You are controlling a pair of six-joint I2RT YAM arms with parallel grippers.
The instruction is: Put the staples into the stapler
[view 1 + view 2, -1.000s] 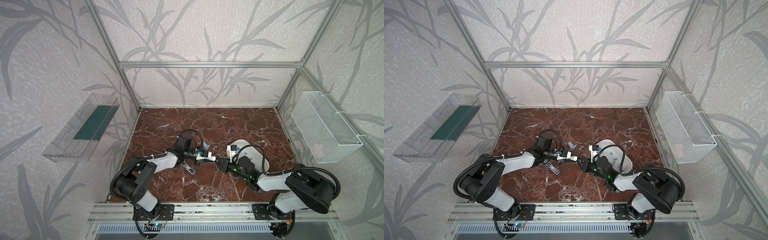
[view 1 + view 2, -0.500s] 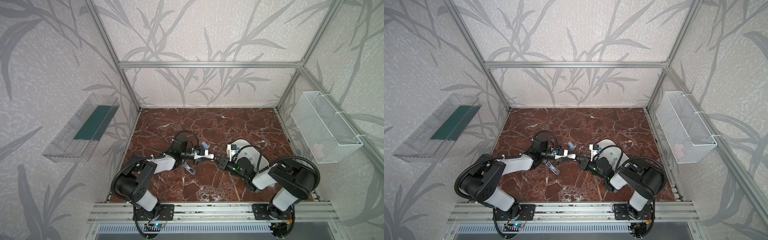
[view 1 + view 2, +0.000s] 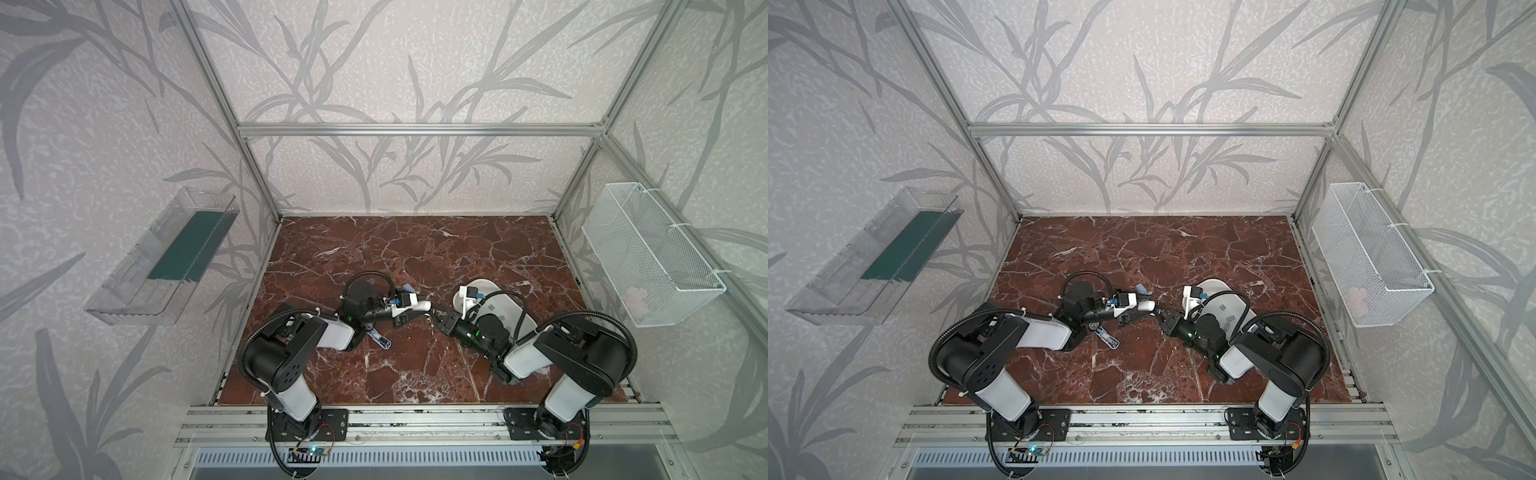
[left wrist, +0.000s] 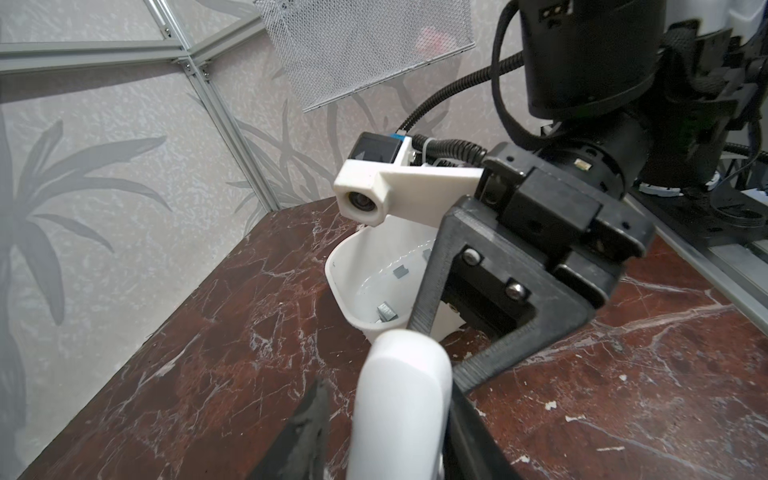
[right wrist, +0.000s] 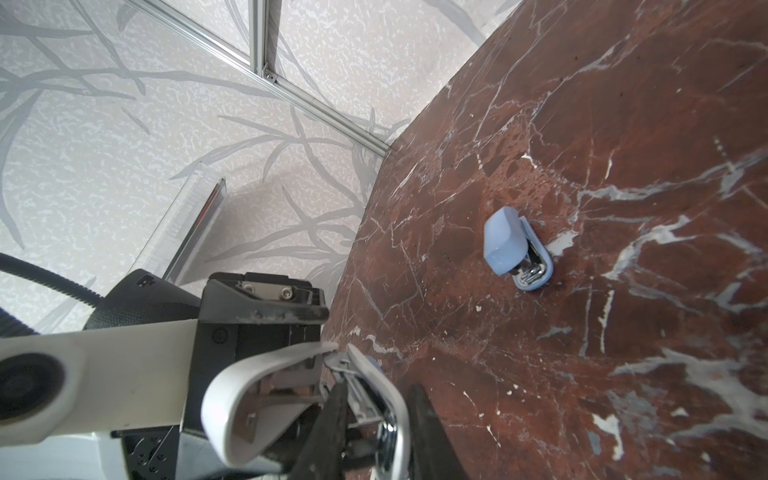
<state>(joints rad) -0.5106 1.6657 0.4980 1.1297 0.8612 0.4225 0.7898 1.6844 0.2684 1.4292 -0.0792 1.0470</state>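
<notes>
Since 1 second ago the right arm (image 3: 577, 353) has folded its elbow toward the middle; in both top views the left claw (image 3: 417, 312) and right claw (image 3: 436, 318) meet at the white stapler (image 3: 420, 306), the staples (image 3: 492, 308) lying in the white tray (image 3: 484, 286) just beside the right claw. Left wrist alone shows the left claw slack, 1 finger (image 4: 309, 428) off the stapler. Right wrist alone shows the cover (image 5: 257, 374) hinged up and the right claw narrow astride the metal magazine (image 5: 353, 395), gripping or not I cannot tell.

Marble table (image 3: 415, 257) — white tray (image 3: 485, 285), blue stapler (image 5: 505, 243)
</notes>
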